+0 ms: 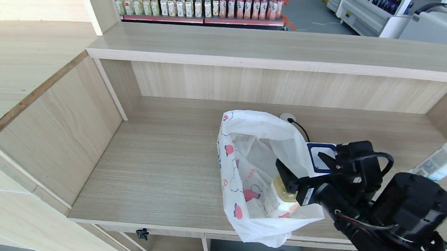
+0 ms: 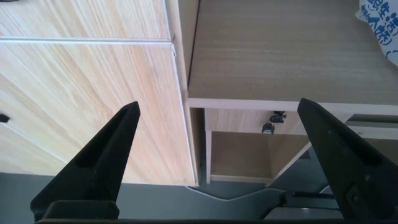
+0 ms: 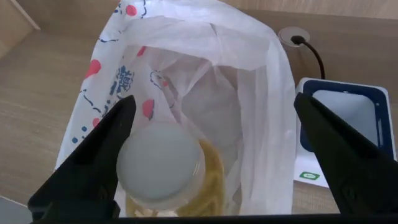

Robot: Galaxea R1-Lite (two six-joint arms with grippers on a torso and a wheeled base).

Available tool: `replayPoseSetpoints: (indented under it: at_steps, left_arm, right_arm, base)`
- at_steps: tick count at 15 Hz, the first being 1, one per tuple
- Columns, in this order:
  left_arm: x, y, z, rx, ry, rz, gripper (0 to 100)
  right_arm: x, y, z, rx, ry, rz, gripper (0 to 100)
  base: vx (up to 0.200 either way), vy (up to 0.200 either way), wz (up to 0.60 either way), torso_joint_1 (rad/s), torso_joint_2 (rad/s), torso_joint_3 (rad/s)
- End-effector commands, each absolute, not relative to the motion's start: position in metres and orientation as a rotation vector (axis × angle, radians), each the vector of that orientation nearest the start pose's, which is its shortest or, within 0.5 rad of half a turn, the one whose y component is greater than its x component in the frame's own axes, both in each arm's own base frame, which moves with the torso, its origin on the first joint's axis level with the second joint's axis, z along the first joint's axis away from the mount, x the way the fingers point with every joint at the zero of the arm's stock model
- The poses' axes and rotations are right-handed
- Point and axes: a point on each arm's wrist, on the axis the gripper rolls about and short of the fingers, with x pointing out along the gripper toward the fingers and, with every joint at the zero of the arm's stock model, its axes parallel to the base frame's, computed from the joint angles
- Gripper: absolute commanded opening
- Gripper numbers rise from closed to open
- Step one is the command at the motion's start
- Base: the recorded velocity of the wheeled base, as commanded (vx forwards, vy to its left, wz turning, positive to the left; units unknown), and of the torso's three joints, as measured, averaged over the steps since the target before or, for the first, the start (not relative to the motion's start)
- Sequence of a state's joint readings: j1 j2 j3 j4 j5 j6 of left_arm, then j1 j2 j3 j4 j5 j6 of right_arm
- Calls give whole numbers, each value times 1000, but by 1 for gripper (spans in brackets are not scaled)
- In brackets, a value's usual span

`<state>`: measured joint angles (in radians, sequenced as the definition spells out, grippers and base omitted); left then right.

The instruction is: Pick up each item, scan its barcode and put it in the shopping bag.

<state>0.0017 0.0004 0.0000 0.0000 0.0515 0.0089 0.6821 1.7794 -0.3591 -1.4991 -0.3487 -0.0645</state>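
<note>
The right gripper (image 3: 214, 102) hangs over the bag (image 1: 245, 151), jaws apart above the bottle (image 3: 160, 165) inside it; the left gripper (image 2: 219, 106), jaws likewise apart, sits low beside the counter (image 2: 280, 56).

You're facing a light-wood counter (image 1: 164, 164) w/ raised back ledge (image 1: 293, 47). Drawers (image 1: 174, 246) sit under its front edge. Behind: bottle shelf (image 1: 201, 8), grey floor (image 1: 312, 12), white chest coolers (image 1: 376, 14) far right.
</note>
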Motion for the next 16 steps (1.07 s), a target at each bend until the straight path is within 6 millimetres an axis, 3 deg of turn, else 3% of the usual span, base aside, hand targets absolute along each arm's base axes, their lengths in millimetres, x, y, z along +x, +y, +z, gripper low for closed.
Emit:
replayPoseSetpoints:
  at_steps: [1,2,5,6,7,9,12,16]
  left_arm:
    - [-23,1,75,9,0,54,100]
    - [-23,1,76,9,-1,54,100]
    - [-23,1,76,9,-1,54,100]
    - [-23,1,76,9,-1,54,100]
    - [-23,1,76,1,-1,54,100]
    - [-23,1,76,0,-2,54,100]
    - [-23,1,76,1,-1,54,100]
    - [-23,1,75,0,0,54,100]
  right_arm:
    - [188,156,170,13,-160,378,100]
    - [177,157,180,28,-154,416,100]
    - [171,155,212,73,-193,424,100]
    - [171,155,212,73,-193,424,100]
    - [158,134,229,60,-169,396,100]
    - [147,91,226,1,-79,259,100]
    - [110,49,214,-49,25,149,100]
    - [78,29,201,-74,93,147,100]
  base:
    - [0,0,0,0,0,0]
    - [0,0,0,0,0,0]
    - [0,0,0,0,0,0]
    - [0,0,0,0,0,0]
    - [0,0,0,0,0,0]
    - [0,0,0,0,0,0]
    - [0,0,0,0,0,0]
    - [0,0,0,0,0,0]
